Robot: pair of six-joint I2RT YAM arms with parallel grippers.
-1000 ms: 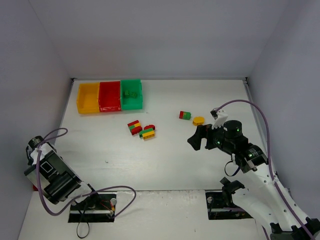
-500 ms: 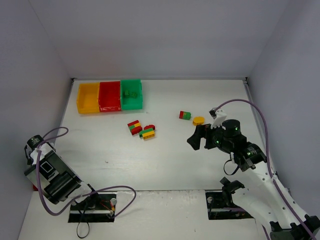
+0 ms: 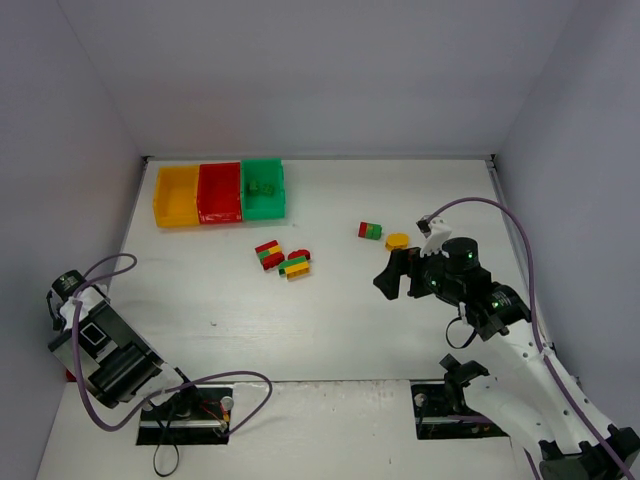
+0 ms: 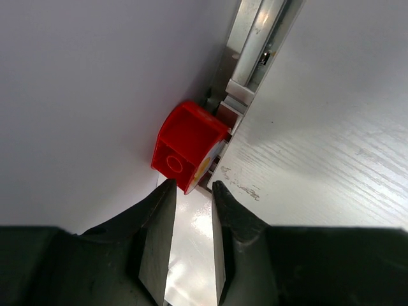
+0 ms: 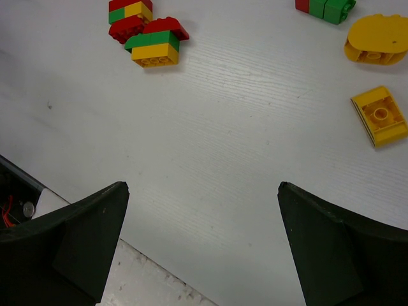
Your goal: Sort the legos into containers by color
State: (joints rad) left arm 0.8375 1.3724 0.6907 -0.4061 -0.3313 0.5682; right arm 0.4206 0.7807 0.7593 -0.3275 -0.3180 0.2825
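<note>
The containers stand in a row at the far left: yellow (image 3: 176, 195), red (image 3: 219, 192) and green (image 3: 263, 188), the green one holding a green lego. Two multicolour lego clumps (image 3: 268, 254) (image 3: 295, 264) lie mid-table, also seen as clumps (image 5: 131, 16) (image 5: 156, 44). A red-green brick (image 3: 370, 231), a yellow round piece (image 3: 397, 241) and a yellow square brick (image 5: 379, 115) lie by my right gripper (image 3: 400, 275), which hovers wide open and empty (image 5: 203, 186). My left gripper (image 4: 193, 185) has its jaws narrowly apart, empty, fingertips just short of a red block (image 4: 188, 153).
My left arm (image 3: 105, 355) is folded low against the left wall near the table's near-left corner. A metal rail (image 4: 258, 44) runs along the table edge there. Purple cables loop from both arms over the near edge.
My right gripper has crept slightly away from me toward the yellow pieces. The left arm has hardly moved by the wall.
</note>
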